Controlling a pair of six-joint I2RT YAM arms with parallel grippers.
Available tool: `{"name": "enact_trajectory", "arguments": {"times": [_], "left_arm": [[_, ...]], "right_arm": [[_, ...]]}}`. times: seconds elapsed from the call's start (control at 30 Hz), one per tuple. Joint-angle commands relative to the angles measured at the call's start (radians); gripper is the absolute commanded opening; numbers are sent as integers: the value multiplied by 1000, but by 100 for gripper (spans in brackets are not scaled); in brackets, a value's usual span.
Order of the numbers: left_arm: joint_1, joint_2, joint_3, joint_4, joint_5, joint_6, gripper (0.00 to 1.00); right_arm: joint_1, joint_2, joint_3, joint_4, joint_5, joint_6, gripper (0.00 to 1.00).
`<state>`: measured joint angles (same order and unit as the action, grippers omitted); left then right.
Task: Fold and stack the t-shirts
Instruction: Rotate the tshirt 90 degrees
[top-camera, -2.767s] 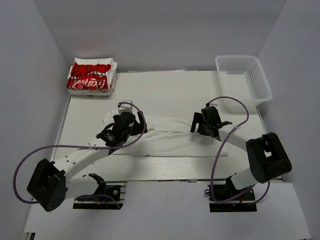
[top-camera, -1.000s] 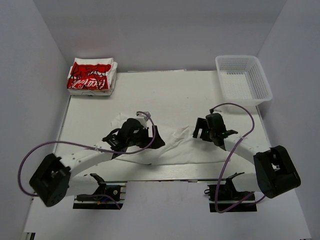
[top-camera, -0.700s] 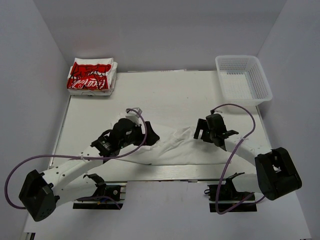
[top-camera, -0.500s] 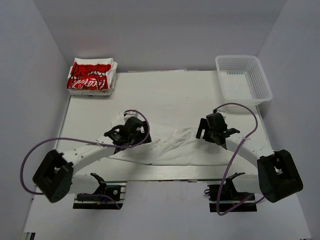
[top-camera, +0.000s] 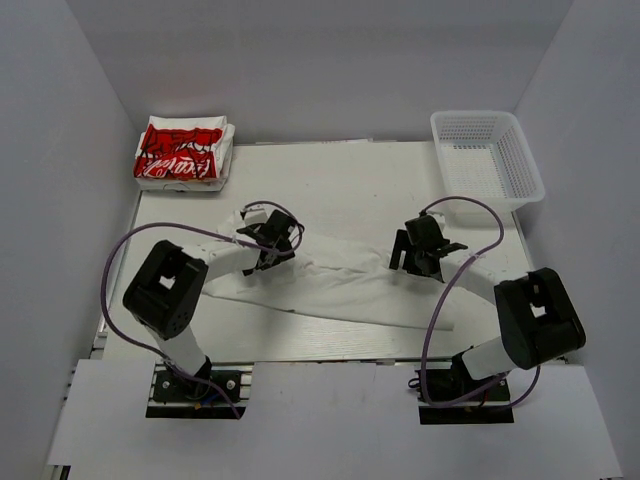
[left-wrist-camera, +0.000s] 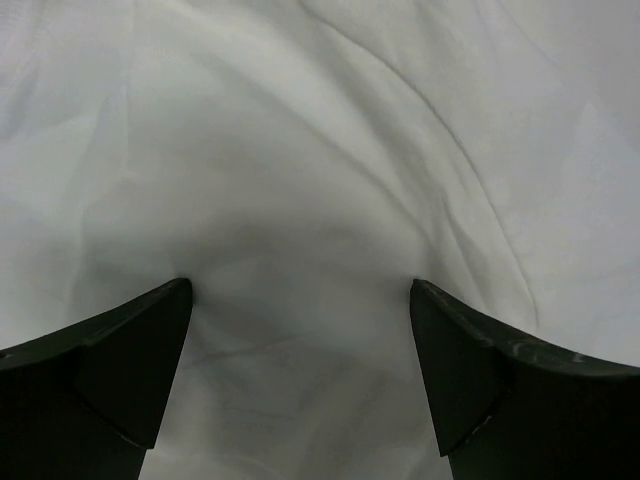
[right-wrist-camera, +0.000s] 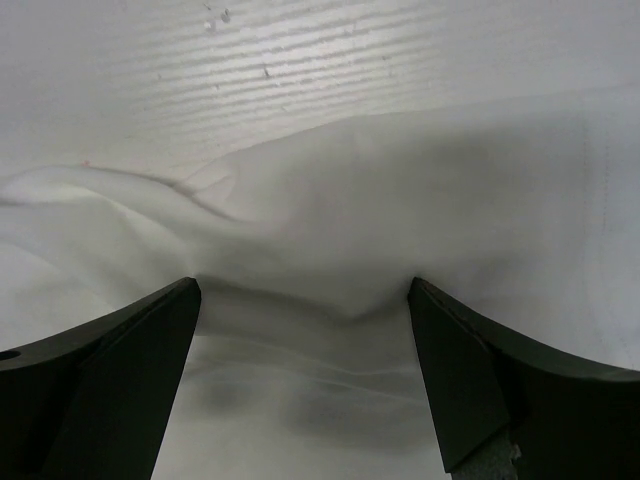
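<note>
Judging by the wrist views, my left claw (top-camera: 272, 240) and right claw (top-camera: 420, 250) stand spread wide, gripping nothing, low over the plain white t-shirt (top-camera: 340, 292) rumpled across the near surface (top-camera: 350, 180). It looks like limp, light cloth, so I'd pinch its far edge, possibly a hem.

Light was bright, diffuse, from above; top view sharp. In wrist views, soft shadow pooled on the t-shirt (left-wrist-camera: 330, 150) just ahead of slightly blurred fingers (left-wrist-camera: 110, 370).

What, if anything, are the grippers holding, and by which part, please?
Nothing is held: the left gripper and the right gripper both stand open over the crumpled plain white cotton t-shirt.
</note>
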<state>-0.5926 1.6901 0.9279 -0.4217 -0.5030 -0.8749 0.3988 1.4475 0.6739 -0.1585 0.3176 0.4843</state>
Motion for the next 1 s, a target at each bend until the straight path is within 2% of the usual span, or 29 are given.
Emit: {"name": "enact_trajectory", "arguments": {"times": [0.0,0.03,0.1,0.13,0.17,0.2,0.23,0.27,0.33,0.37,0.43,0.47,0.5,0.53,0.57,0.63,0.8,0.97], "left_arm": [[82,107,46,85,44,19,100],[112,176,78,106,55,58,100],[125,276,239,116,64,111,100],[134,334,314,116,89,195,100],[134,455,485,116,110,245,100],[134,515,573,78,121,279,100],[122,576,665,63,121,303,100],[122,636,842,63,139,368,100],[122,814,1021,49,191,404,100],[122,870,1184,69,275,463,100],[122,1024,1326,136,393,508,100],[122,1069,1442,164,520,511,100],[122,1104,1489,185,562,479,100],[122,1131,1508,266,605,450,100],[122,1145,1487,321,657,421,100],[122,1154,1473,407,669,326,100],[122,1183,1470,408,647,274,100],[122,1099,1401,356,607,274,100]], "right_arm": [[-6,40,26,34,-40,13,90],[-2,25,6,21,-31,23,90],[3,4,-17,4,-22,54,90],[14,-12,-77,4,-25,63,90],[17,-66,-104,14,-52,69,90],[20,-85,-126,17,-76,89,90],[38,-122,-169,13,-127,103,90],[63,-156,-213,26,-206,114,90],[118,-199,-267,42,-343,144,90],[167,-216,-292,57,-410,146,90],[257,-228,-312,95,-492,166,90],[361,-226,-288,114,-517,157,90],[388,-198,-271,102,-563,145,90],[422,-185,-251,96,-580,64,90],[502,-173,-216,94,-594,45,90],[543,-130,-185,93,-639,-16,90],[624,-127,-160,82,-655,-104,90],[658,-196,-137,97,-580,-188,90]]}}
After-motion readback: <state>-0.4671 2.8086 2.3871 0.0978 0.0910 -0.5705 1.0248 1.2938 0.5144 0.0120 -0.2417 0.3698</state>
